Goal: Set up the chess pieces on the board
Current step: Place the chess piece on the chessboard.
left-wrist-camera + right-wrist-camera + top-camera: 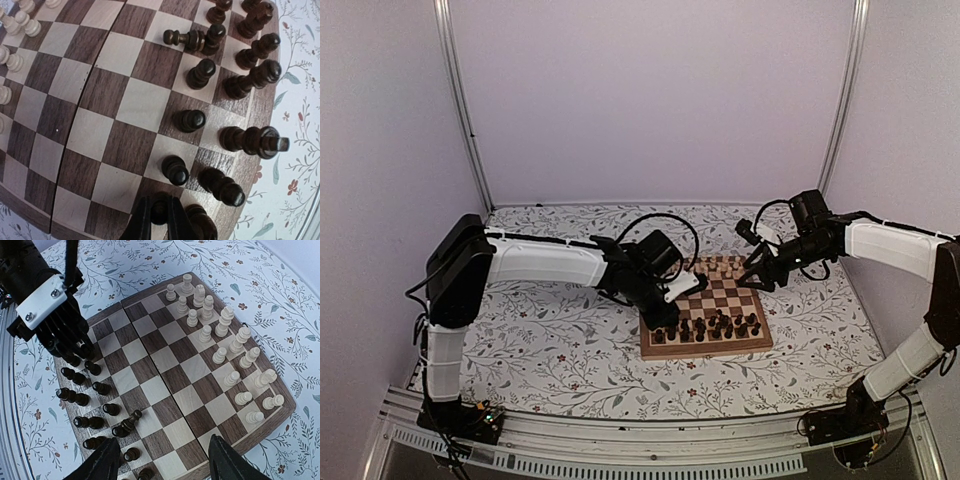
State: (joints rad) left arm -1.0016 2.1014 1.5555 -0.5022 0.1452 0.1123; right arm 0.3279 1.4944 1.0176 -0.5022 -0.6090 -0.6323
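The board lies on the floral cloth. Dark pieces stand in two rows along its near edge, and pale pieces stand in two rows along the far edge. My left gripper is shut on a dark pawn over a corner square of the dark rows; it also shows in the top view. One dark piece lies tipped against its neighbour. My right gripper is open and empty above the board's right edge, and shows in the top view.
The floral table cloth surrounds the board. The left arm's black wrist with its white bracket stands over the dark rows. White walls and metal posts close in the back and sides.
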